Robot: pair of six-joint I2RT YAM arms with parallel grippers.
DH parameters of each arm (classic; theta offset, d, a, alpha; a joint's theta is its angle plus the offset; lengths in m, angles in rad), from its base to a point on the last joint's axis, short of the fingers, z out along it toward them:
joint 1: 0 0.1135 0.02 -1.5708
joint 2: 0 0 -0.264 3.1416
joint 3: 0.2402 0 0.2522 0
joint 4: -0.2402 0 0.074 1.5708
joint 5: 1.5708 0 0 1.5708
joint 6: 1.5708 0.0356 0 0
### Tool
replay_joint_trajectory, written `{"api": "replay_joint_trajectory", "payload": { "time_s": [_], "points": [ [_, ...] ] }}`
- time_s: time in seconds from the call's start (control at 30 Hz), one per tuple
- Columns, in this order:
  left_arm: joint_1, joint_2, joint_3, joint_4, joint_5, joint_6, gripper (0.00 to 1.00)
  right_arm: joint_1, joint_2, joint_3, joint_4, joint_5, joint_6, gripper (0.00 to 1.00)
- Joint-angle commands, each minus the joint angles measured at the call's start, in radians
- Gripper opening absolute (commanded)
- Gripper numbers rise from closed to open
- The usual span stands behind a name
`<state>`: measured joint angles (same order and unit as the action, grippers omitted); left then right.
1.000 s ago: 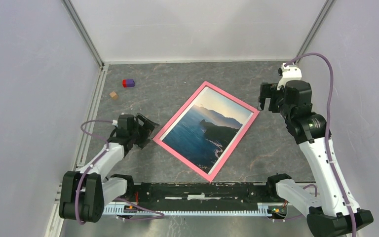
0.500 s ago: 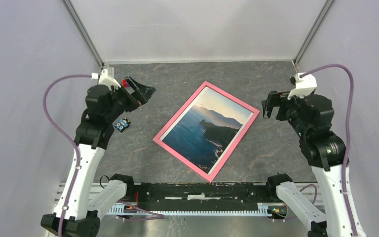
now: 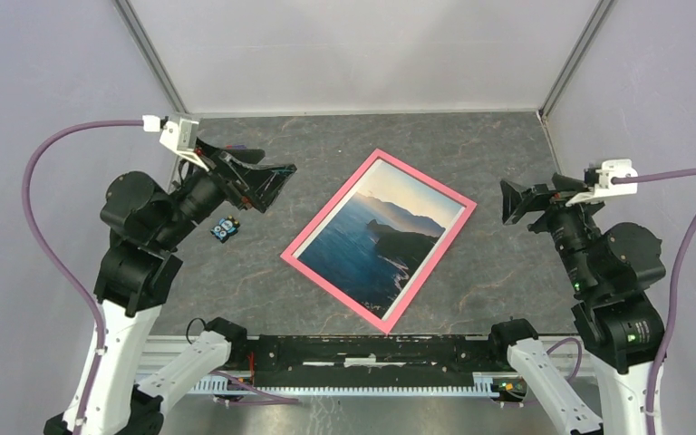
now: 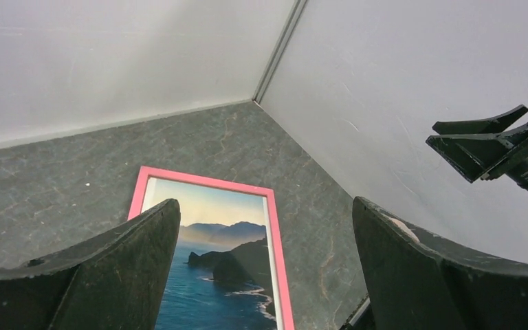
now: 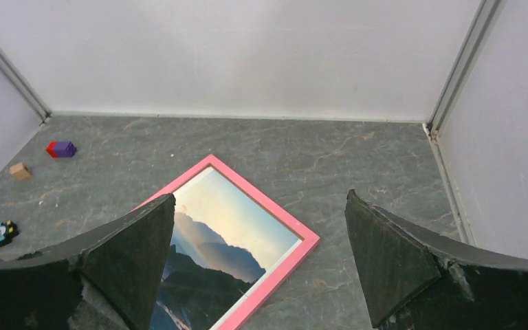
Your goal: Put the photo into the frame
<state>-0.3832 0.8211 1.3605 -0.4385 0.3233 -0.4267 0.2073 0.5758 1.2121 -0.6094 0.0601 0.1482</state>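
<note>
The photo (image 3: 376,237) of dark cliffs and blue sea lies inside the pink frame (image 3: 330,204), flat on the grey table and turned diagonally. High up, left of the frame, my left gripper (image 3: 276,186) is open and holds nothing. To the right of the frame's right corner my right gripper (image 3: 506,202) is raised, open and holds nothing. The left wrist view looks down between wide jaws (image 4: 265,203) at the photo (image 4: 213,268) and frame (image 4: 278,261). The right wrist view shows its gripper (image 5: 259,194) open above the frame (image 5: 295,223) and photo (image 5: 227,227).
A small toy car (image 3: 225,229) lies left of the frame. A red and purple block (image 5: 62,148) and a wooden cube (image 5: 20,170) sit near the far left corner. Pale walls enclose the table on three sides.
Both arms have risen and drawn back from the frame. The left arm lifted from low at the frame's left corner, uncovering the toy car. Both grippers stayed open; frame and photo did not move.
</note>
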Motion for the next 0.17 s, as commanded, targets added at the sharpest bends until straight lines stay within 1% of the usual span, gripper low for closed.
{"api": "replay_joint_trajectory", "payload": {
  "time_s": [0.0, 0.13],
  "points": [
    [-0.002, -0.023, 0.022, 0.025, 0.004, 0.095, 1.0, -0.002, -0.027, -0.012, 0.068, 0.069, 0.021, 0.98],
    [-0.002, -0.026, 0.011, 0.023, 0.002, 0.103, 1.0, -0.002, -0.021, -0.018, 0.071, 0.101, 0.027, 0.98]
  ]
}}
